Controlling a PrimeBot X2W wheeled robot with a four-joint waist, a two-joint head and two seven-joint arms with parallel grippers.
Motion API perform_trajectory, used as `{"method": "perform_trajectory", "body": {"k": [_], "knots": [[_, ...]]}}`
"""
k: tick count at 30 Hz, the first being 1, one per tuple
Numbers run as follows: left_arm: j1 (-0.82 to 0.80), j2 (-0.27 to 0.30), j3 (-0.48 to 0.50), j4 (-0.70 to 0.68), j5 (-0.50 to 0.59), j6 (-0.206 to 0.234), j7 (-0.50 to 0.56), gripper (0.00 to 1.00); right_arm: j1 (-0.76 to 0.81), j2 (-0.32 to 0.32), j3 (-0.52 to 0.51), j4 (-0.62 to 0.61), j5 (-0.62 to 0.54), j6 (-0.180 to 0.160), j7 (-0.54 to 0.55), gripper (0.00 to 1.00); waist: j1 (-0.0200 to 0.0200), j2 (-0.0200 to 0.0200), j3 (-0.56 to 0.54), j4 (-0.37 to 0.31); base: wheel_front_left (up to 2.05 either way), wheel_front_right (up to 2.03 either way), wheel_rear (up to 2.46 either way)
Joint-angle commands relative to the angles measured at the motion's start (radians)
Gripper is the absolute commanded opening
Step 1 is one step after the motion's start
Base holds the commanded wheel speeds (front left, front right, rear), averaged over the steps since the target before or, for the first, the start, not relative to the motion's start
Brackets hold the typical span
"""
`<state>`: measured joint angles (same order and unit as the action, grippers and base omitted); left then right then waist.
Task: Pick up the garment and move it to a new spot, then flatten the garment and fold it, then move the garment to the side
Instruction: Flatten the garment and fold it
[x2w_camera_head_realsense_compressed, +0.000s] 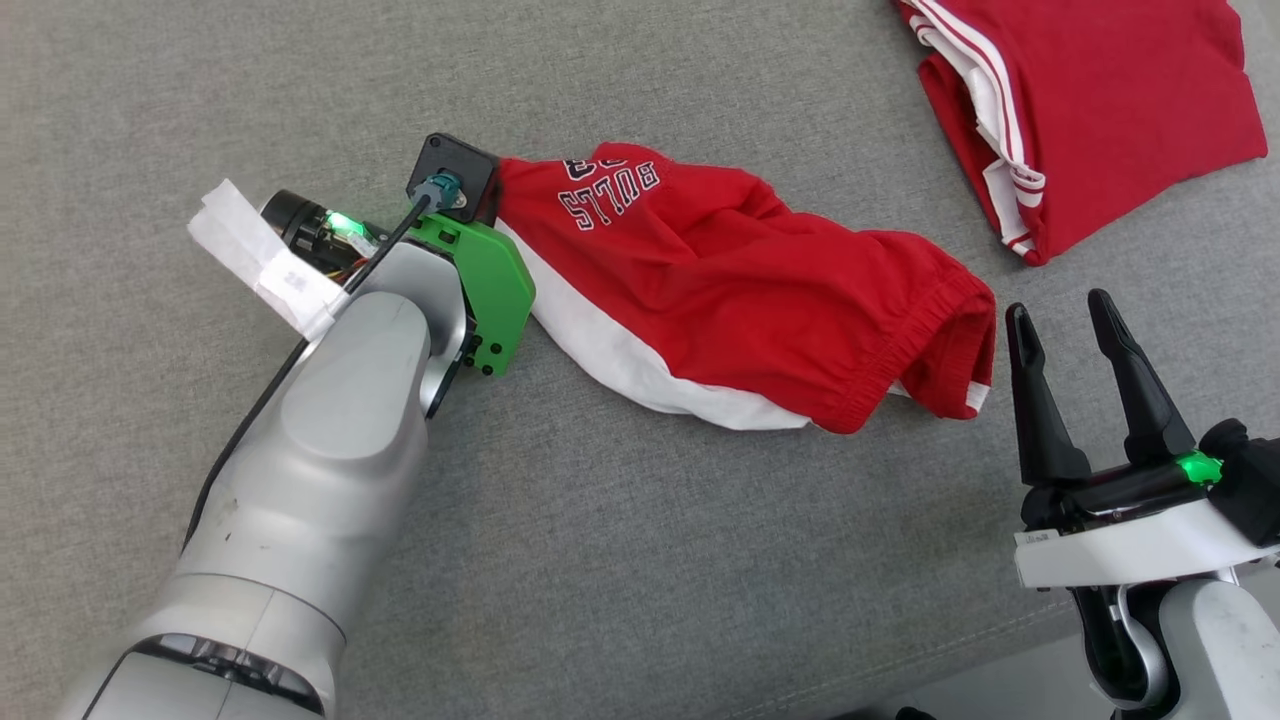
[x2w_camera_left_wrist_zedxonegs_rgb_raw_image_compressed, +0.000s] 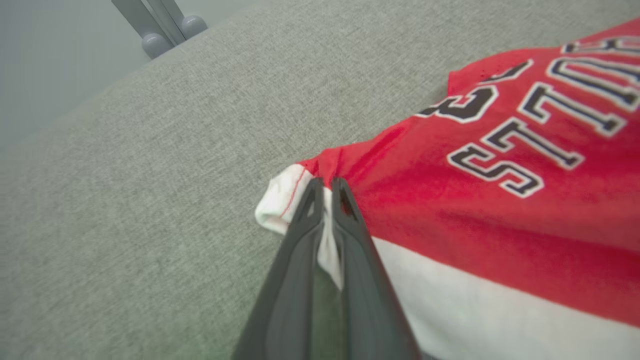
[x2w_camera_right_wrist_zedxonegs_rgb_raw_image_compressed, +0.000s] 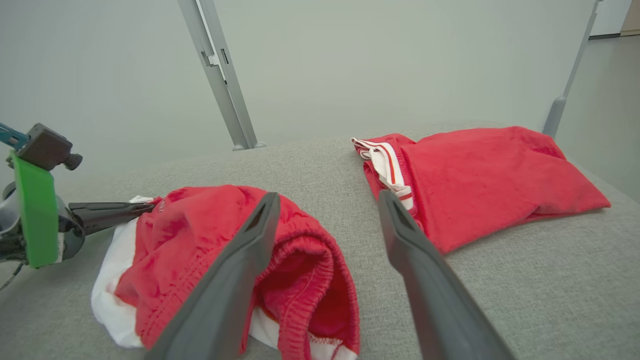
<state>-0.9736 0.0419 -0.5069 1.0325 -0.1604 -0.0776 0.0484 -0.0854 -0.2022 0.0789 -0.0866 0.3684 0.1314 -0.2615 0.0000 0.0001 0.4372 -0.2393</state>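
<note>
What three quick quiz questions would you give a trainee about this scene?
1. True or false: the right gripper is shut on the red shorts.
2. The left gripper pinches: A) the elastic waistband, B) a white-edged corner, C) nothing.
3. Fill in: going by the robot's own sides, the folded red garment lies to the shorts' ____.
Key: 1 false, it stands open beside them; 2 B; 3 right.

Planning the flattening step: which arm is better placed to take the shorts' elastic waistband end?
Right. The right gripper is open, just beside the waistband of the shorts; the left gripper is shut on the hem corner at the opposite end.
</note>
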Motion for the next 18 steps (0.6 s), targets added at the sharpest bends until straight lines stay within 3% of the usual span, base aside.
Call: {"method": "perform_trajectory", "body": {"k": [1,8,18], "knots": [[0.032,0.030,-0.001,0.042,0.012,0.017,0.002,0.00,-0.002,0.000,-0.006,-0.004,0.007,-0.002,-0.004,1.00,0.0000,-0.0001,-0.006,0.013,0.00,0.00,0.00],[0.080,0.037,0.045,0.031,-0.045,0.070,-0.087,0.00,0.021,-0.008,-0.018,-0.009,0.002,-0.002,-0.004,1.00,0.0000,-0.0001,-0.033,0.064,0.00,0.00,0.00],[0.355,0.068,0.166,-0.087,-0.179,0.148,-0.196,0.00,0.052,-0.047,-0.025,-0.001,0.010,-0.002,-0.002,1.00,0.0000,-0.0001,-0.091,0.168,0.00,0.00,0.00]]}}
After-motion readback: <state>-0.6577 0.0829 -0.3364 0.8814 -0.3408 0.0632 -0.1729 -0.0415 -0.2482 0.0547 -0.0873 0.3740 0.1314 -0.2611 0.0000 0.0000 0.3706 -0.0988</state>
